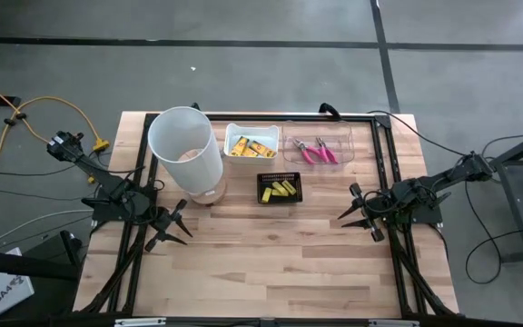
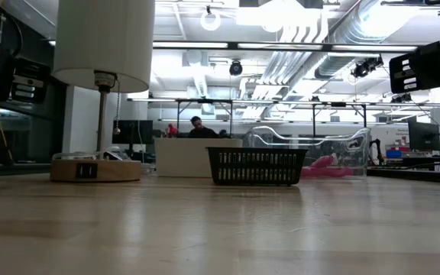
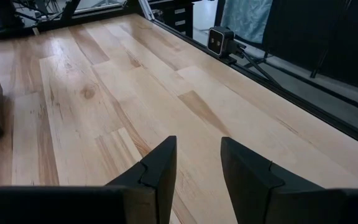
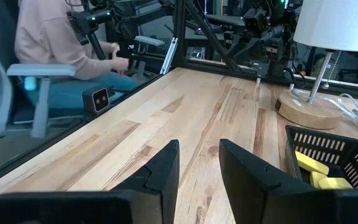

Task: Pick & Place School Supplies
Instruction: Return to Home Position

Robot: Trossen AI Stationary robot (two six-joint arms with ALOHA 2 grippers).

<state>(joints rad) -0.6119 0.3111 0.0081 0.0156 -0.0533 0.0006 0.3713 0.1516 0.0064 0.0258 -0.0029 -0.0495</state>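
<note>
Both grippers hang empty, jaws narrowly parted: left gripper (image 1: 172,227) at the table's (image 1: 271,263) left edge, right gripper (image 1: 354,211) at its right. Swinging wide, the left could clip the nearby lamp (image 1: 186,145).

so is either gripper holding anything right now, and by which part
Nothing is held. The left gripper and the right gripper are both open and empty, each over the wooden table.
</note>
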